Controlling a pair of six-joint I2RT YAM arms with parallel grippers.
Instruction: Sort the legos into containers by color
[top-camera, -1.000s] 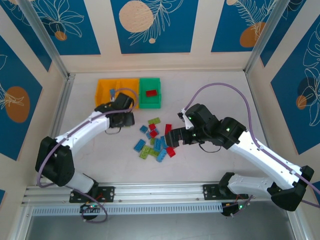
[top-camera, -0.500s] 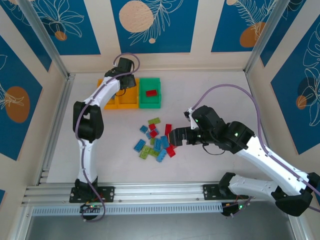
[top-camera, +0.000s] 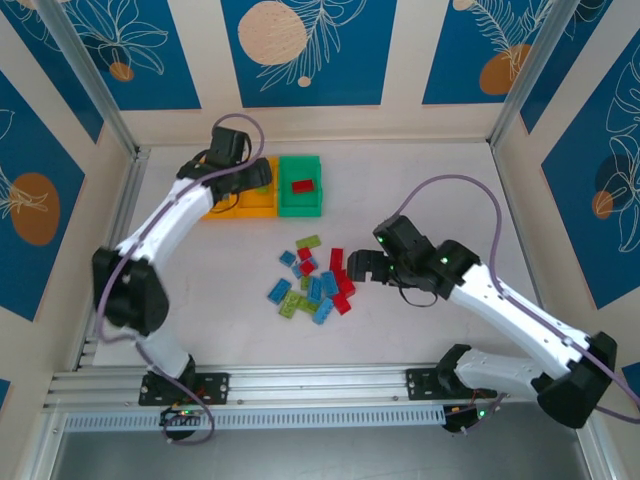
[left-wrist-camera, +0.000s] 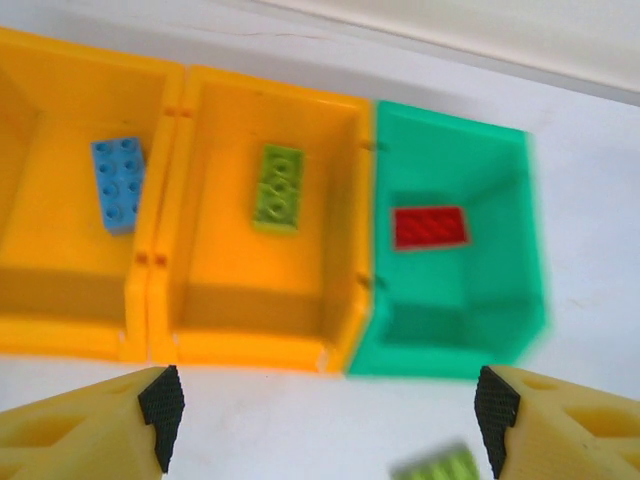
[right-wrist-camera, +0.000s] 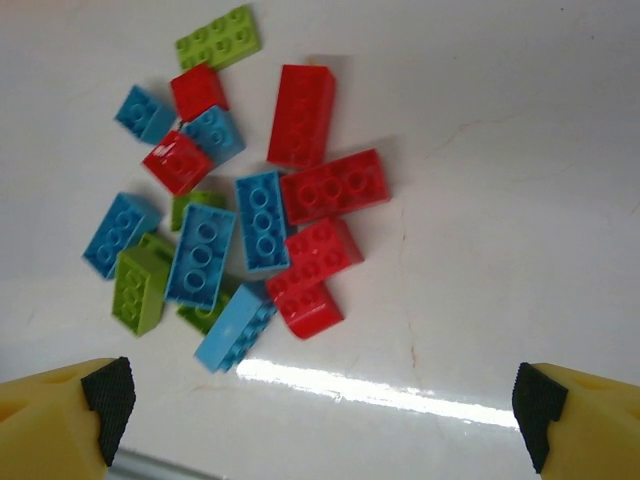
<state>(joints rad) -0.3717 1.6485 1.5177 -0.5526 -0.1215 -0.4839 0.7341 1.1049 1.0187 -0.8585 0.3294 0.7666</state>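
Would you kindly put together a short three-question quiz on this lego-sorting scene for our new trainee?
1. True or false: the green bin holds one red brick.
2. Which colour of brick lies in the middle orange bin? A blue, B lime green, C red.
3. Fill in: the left gripper and the right gripper both have their jaws ___.

Key: 1 true. 2 B, the lime green brick. 3 open, with nothing between them.
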